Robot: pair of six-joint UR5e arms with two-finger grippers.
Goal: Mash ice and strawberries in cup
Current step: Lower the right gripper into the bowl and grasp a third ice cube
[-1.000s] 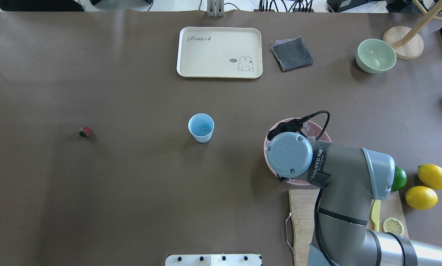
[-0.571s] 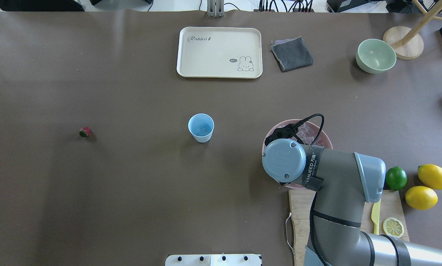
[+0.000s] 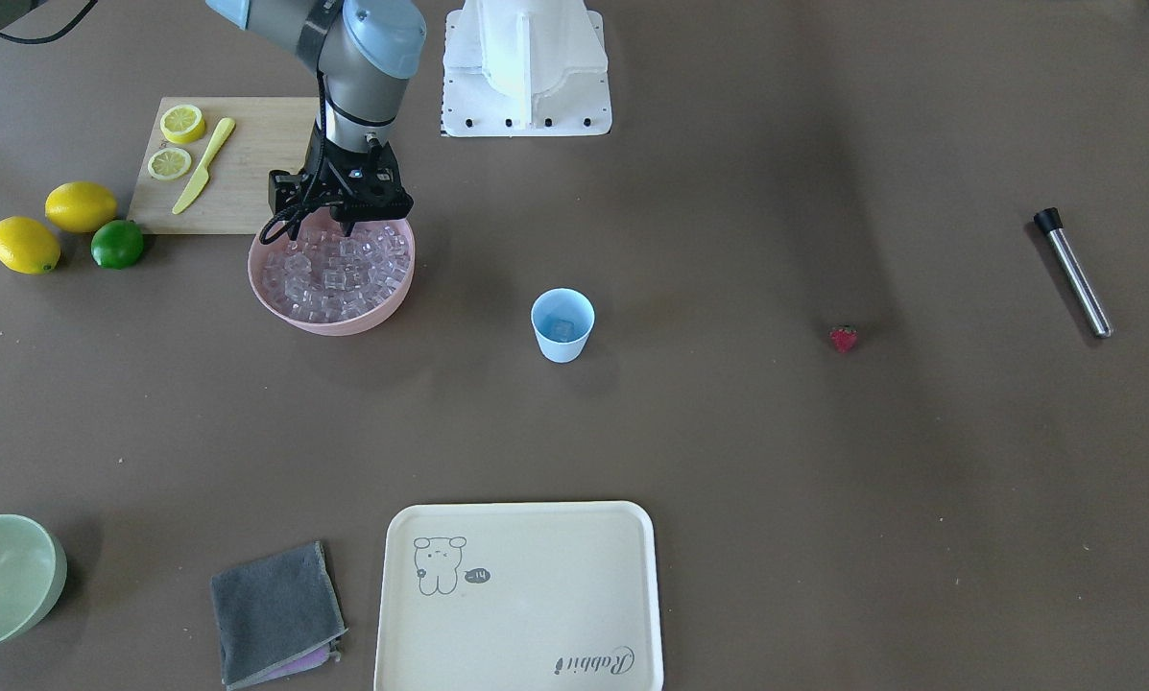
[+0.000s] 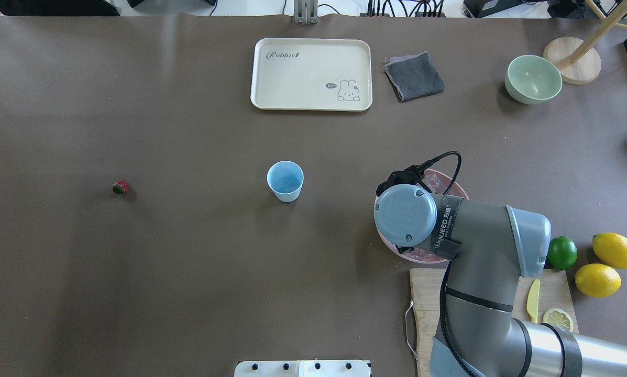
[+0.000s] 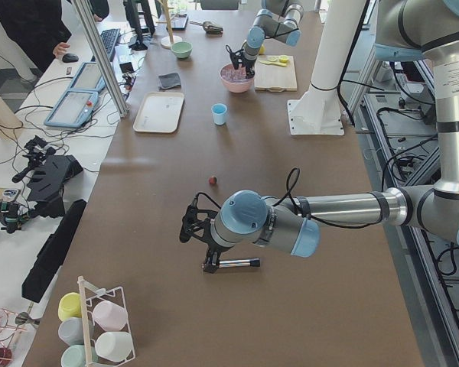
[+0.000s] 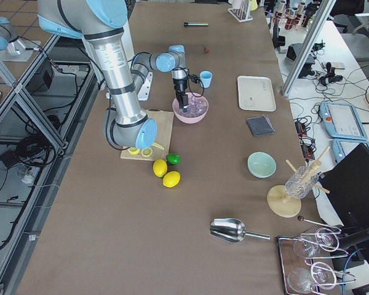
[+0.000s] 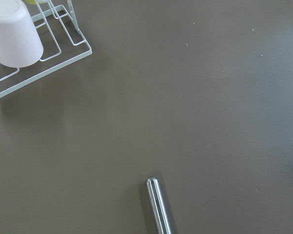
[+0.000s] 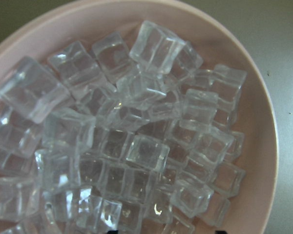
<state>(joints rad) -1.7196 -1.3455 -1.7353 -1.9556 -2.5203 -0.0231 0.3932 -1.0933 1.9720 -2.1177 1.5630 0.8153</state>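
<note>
Early stage: right hand (image 3: 351,221) spread, empty, over ice (image 8: 136,146); cup (image 4: 285,180) holds maybe one cube; strawberry (image 4: 120,187) untouched; mashing pending.

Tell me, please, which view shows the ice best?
Right wrist-mounted: the ice fills it, cubes distinct in the pink bowl. Front-facing shows it small; overhead, the arm covers most; side views, tiny; left wrist, none.

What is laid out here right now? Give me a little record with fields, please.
Cup: light blue, upright, mid-table
Ice: clear cubes heaped in the pink bowl
Strawberry: alone on the table, apart from the cup
Right tool: open, low over the ice
Left tool: by the metal rod; wide open
</note>
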